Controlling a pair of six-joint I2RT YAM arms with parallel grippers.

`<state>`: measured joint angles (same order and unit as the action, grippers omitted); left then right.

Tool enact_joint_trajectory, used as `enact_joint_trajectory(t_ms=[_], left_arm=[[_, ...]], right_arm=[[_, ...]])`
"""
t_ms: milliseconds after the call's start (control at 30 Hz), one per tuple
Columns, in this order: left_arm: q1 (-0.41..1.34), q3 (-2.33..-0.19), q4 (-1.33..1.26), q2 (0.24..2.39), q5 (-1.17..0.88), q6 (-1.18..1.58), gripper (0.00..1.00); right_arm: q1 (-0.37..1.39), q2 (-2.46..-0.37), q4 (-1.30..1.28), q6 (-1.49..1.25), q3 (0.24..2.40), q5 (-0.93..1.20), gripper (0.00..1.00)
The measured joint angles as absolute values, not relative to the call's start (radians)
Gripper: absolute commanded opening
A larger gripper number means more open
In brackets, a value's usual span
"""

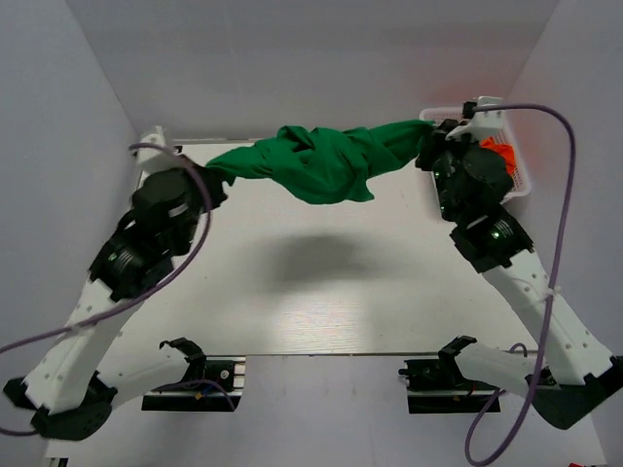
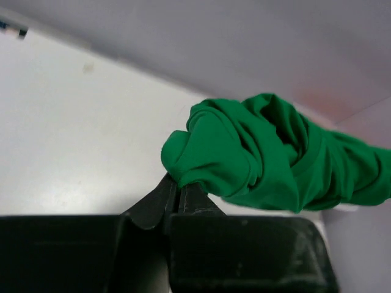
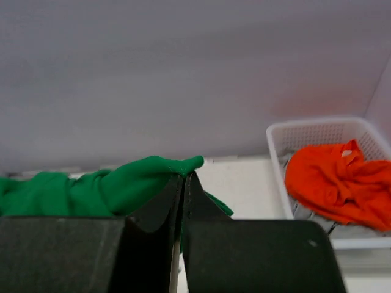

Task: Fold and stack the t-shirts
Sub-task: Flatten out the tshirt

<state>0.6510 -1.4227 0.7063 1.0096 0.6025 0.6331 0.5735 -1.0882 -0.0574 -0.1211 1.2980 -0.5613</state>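
The green t-shirt (image 1: 321, 161) hangs bunched and twisted in the air between my two grippers, well above the table, and its shadow falls on the table below. My left gripper (image 1: 220, 181) is shut on its left end; in the left wrist view the jaws (image 2: 177, 183) pinch a fold of the green cloth (image 2: 269, 152). My right gripper (image 1: 428, 148) is shut on its right end; in the right wrist view the jaws (image 3: 183, 177) pinch a green tip (image 3: 134, 183). The orange t-shirt (image 3: 339, 180) lies crumpled in the basket; a bit shows in the top view (image 1: 496, 151).
A white plastic lattice basket (image 3: 287, 131) stands at the table's far right corner, right behind my right arm (image 1: 521, 185). White walls close in the back and both sides. The table (image 1: 331, 302) lies below the hanging shirt.
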Motion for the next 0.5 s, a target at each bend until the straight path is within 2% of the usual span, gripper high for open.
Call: enact_joint_trajectory(t_ms=[267, 500], left_arm=[[0.643, -1.444, 0.597, 0.720, 0.710, 0.567, 0.00], [0.643, -1.507, 0.699, 0.757, 0.888, 0.632, 0.00]], right_arm=[[0.574, -0.913, -0.019, 0.014, 1.364, -0.716, 0.00], [0.574, -0.864, 0.035, 0.105, 1.367, -0.833, 0.00]])
